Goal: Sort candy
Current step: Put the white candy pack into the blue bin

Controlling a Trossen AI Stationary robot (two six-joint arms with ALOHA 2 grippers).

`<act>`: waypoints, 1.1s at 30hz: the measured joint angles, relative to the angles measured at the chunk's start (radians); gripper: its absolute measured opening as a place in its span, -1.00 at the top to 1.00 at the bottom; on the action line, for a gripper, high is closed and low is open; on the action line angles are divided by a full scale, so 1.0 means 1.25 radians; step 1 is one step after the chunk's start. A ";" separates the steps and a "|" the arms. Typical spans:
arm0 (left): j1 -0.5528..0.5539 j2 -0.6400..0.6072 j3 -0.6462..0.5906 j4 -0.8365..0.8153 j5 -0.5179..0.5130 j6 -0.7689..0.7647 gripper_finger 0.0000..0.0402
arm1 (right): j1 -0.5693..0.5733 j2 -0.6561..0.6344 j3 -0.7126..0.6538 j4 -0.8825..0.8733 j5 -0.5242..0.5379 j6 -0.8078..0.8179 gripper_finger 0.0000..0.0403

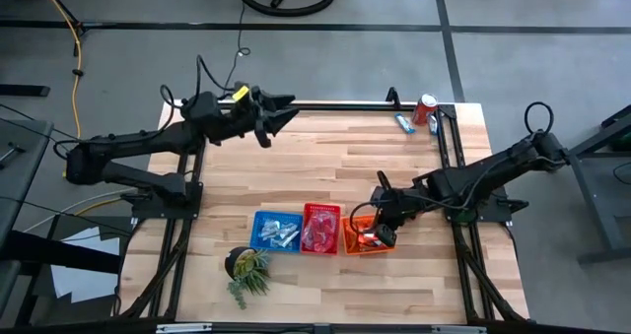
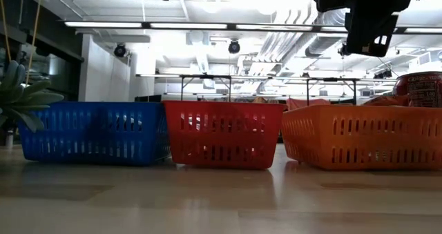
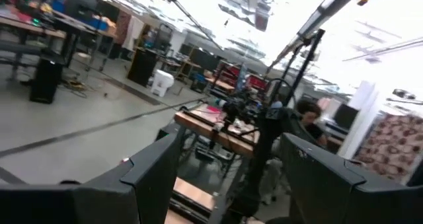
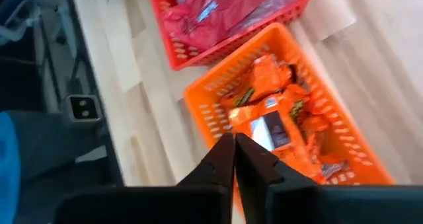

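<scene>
Jaws on our right gripper [image 4: 234,159] are pressed together, or as good as, with nothing between the tips that we can see, and we are hovering them just above the orange basket [image 1: 352,237], which suggests a packet is being let go there. Orange candy [image 4: 274,98] is lying heaped inside that basket, so we are keeping like with like. Beside the orange basket, on the side away from our right arm, the red basket [image 1: 320,228] is holding pink and red packets [image 4: 211,16], and beyond it the blue basket [image 1: 276,230] is holding blue and silver ones [image 1: 280,235]; the three are standing in a row, walls close together, so that one short reach serves all. A plant [image 1: 246,269] is sitting beyond the blue basket, near the table's front edge. Well away from the orange basket, at the far right corner of the table [image 1: 325,167], two blue packets are lying beside a red can [image 1: 425,108]; we judge them the last pieces not yet sorted. Our left gripper [image 1: 279,111] is waiting far from the baskets at the table's far edge, jaws spread wide and empty, pointed out into the room, clear of our right arm's work.
</scene>
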 joint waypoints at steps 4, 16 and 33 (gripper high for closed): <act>-0.015 0.000 0.000 -0.002 -0.056 0.022 -0.23 | -0.002 -0.001 0.000 -0.028 0.052 0.001 0.75; 0.154 -0.007 0.047 -0.192 -0.018 0.040 -0.23 | -0.123 -0.011 0.071 -0.076 0.344 -0.022 -0.25; 0.684 0.108 0.060 -0.152 0.512 0.074 -0.23 | -0.787 0.093 0.216 -0.255 0.460 0.102 -0.35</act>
